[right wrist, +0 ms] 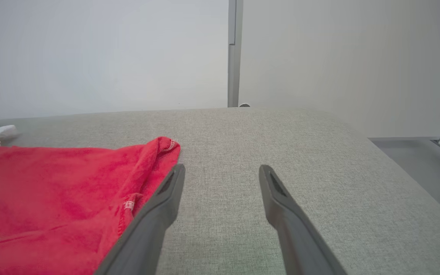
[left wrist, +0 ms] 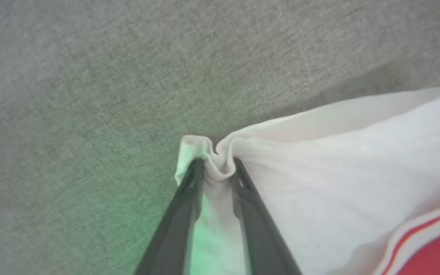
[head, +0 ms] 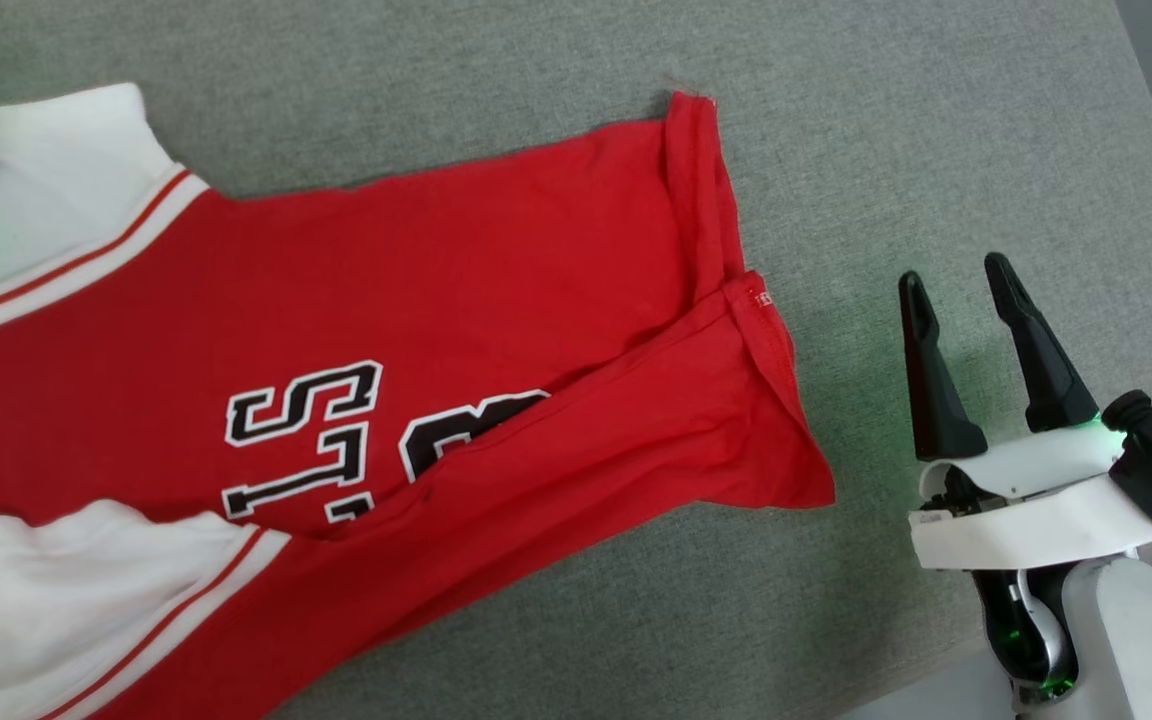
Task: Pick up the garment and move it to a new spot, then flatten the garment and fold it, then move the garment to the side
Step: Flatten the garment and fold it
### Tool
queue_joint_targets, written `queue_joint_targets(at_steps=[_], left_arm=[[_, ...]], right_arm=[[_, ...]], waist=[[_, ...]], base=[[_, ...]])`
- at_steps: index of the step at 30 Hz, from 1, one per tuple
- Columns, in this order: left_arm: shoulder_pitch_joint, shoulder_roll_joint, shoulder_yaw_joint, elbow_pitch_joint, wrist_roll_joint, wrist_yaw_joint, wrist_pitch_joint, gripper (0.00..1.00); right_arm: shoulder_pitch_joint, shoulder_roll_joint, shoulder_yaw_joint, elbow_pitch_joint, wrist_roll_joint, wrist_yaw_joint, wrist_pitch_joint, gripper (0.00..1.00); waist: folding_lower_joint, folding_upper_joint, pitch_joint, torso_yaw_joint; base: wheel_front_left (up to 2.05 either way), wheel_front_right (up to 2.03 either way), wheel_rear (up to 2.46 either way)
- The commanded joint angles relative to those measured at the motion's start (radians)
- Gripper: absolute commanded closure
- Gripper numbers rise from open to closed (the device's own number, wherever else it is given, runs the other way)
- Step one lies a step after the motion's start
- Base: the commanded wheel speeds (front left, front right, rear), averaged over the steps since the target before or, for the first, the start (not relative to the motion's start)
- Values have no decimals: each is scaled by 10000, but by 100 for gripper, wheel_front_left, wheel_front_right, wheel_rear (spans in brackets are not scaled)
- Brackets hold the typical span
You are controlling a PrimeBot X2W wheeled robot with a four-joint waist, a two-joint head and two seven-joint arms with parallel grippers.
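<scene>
- Grey woven cloth covers the broad padded surface (head: 936, 120) that fills most of the head view. In the right wrist view a pale wall (right wrist: 90, 53) stands behind it, split by a narrow upright grey strip (right wrist: 234, 53).
- A red shirt (head: 436, 280) lies spread on this surface, taking up the left and middle of the head view, with its hem (head: 726, 250) pointing toward the right.
- The lower part of the shirt's body is folded over along a slanting crease, and the folded flap partly covers the black letters with white outlines (head: 306, 430).
- One white sleeve with red and white striped trim (head: 46, 190) lies at the upper left, and the other (head: 66, 590) at the lower left.
- In the left wrist view the left gripper (left wrist: 217, 162) pinches the edge of a white sleeve (left wrist: 338, 152). The cloth is bunched into a small fold between the two dark fingers and sits right at the grey surface.
- The right gripper (head: 954, 272) sits over bare grey cloth to the right of the shirt, apart from the hem.
- Its fingers (right wrist: 281, 206) are spread wide with nothing between them. In the right wrist view the red hem (right wrist: 159, 152) lies just beside the left finger.
</scene>
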Motion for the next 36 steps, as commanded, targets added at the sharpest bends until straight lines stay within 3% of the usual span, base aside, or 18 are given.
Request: queue_joint_targets(at_steps=[1, 5, 8, 14, 18, 22, 29, 36], left_arm=[[1722, 219, -784, 719, 89, 321, 915, 100], [1582, 100, -719, 380, 75, 347, 726, 100], [1391, -7, -638, 183, 94, 390, 525, 100], [1138, -463, -496, 57, 45, 406, 1, 100], [908, -958, -509, 12, 10, 340, -207, 100], [648, -1400, -532, 40, 59, 293, -380, 100], [439, -1947, -627, 326, 59, 117, -657, 100], [313, -2210, -674, 655, 53, -32, -840, 100]], right_arm=[[-204, -81, 101, -23, 180, -12, -49, 0], [-404, -324, 425, 64, 549, -12, 97, 0], [-858, -757, 914, -73, 1232, -12, 1014, 0], [-2731, -1722, 1370, -258, 2346, -12, 3995, 0], [-4151, -1880, 1422, 749, 2860, -12, 6663, 0], [-5641, -1618, 1821, 2006, 2992, -9, 8605, 0], [-7398, -827, 2174, 4536, 3061, -10, 10708, 0], [-8100, 79, 2331, 6784, 2761, -4, 12387, 0]], waist=[[0, 0, 24, 11], [0, 0, -46, 86], [0, 0, -184, 196], [0, 0, -337, 455], [0, 0, -261, 688], [0, 0, -56, 896], [0, 0, 197, 1182], [0, 0, 271, 1324]], base=[[0, 0, 0], [0, 0, 0], [0, 0, 0], [0, 0, 0], [0, 0, 0], [0, 0, 0], [0, 0, 0], [0, 0, 0]])
